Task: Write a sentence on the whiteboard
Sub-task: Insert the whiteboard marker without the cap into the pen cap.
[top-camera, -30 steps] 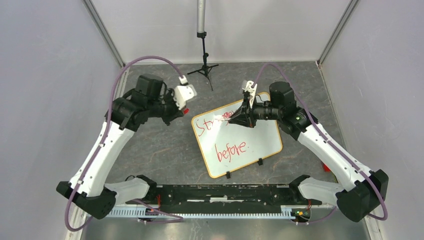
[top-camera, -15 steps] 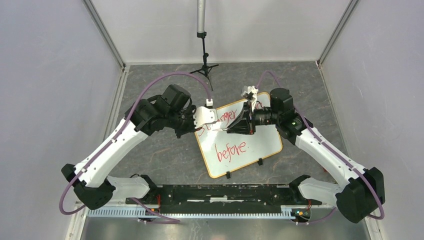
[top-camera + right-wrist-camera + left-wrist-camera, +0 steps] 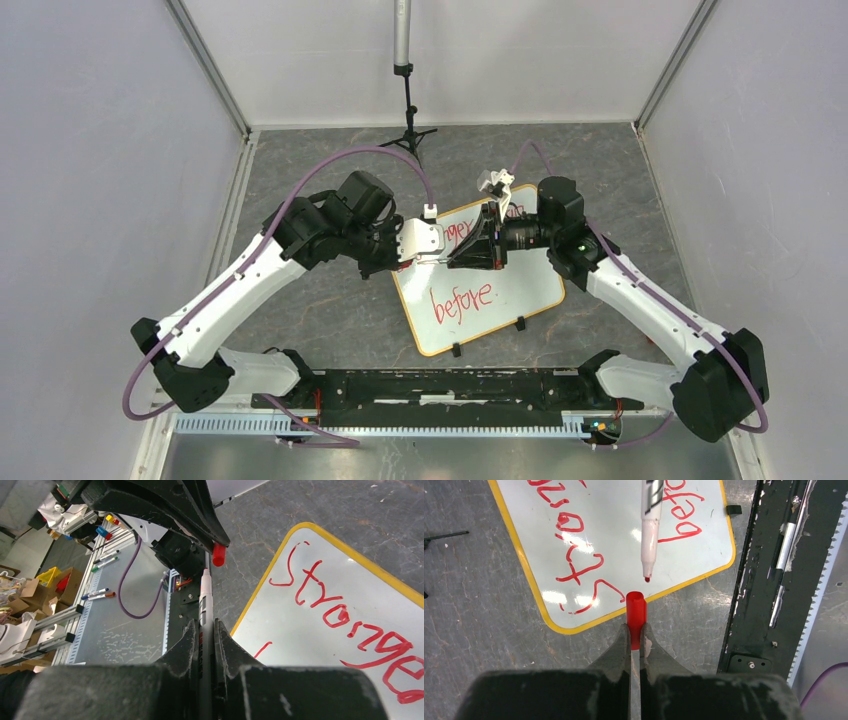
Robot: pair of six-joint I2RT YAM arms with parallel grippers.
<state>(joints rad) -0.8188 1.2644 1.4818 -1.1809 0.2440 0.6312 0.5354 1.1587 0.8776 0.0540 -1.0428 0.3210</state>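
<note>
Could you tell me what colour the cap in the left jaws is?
Red cap, clearest in left wrist view.

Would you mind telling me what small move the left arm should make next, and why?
Probably ease the left hand forward so its red cap slides over the marker tip. The cap's open end faces the bare tip across a small gap, nearly lined up, and the right hand holds the marker.

You're working in a robotics lab cell. White panel walls point(image 3: 100, 200) box in a grey stone-patterned desk point(image 3: 320, 310), with a slotted aluminium rail point(image 3: 400, 425) along its near edge and a black tripod point(image 3: 408, 135) at the back. Past the edge, the right wrist view shows you metal framing bars point(image 3: 47, 644), cardboard boxes point(image 3: 30, 592) and spare markers point(image 3: 100, 594).
</note>
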